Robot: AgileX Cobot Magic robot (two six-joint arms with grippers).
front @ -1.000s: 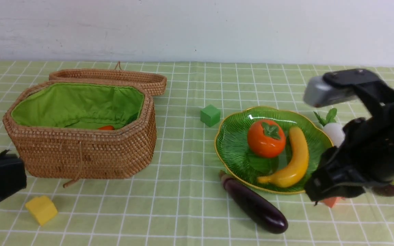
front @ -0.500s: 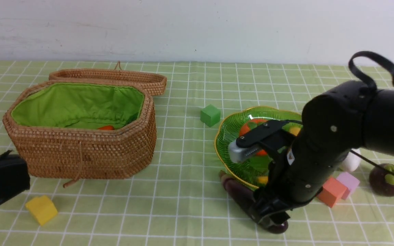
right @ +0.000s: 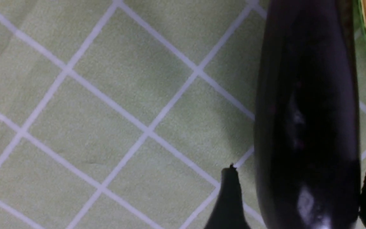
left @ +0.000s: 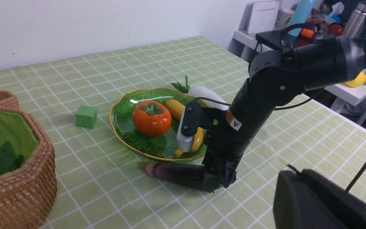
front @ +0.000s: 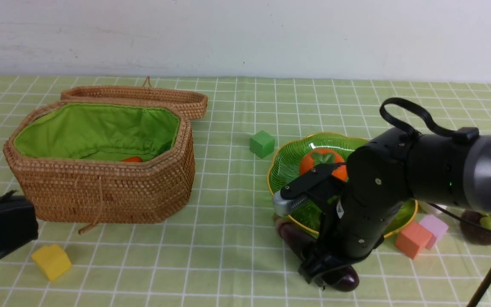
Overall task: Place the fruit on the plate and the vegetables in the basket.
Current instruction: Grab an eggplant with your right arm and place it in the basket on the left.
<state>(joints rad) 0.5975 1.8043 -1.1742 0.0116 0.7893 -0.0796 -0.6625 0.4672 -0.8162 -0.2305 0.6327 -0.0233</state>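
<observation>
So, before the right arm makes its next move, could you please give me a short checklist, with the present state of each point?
1. Right gripper open, with its fingers on both sides of the eggplant: ok.
2. Both fingers pressed firmly on the eggplant: not ok; one side shows a gap.
3. Basket open to receive the eggplant: ok, its lid is folded back.
4. Persimmon and banana on the plate: ok.
5. Mangosteen on the plate: not ok, it lies on the tablecloth.
6. Left gripper closed: ok.
</observation>
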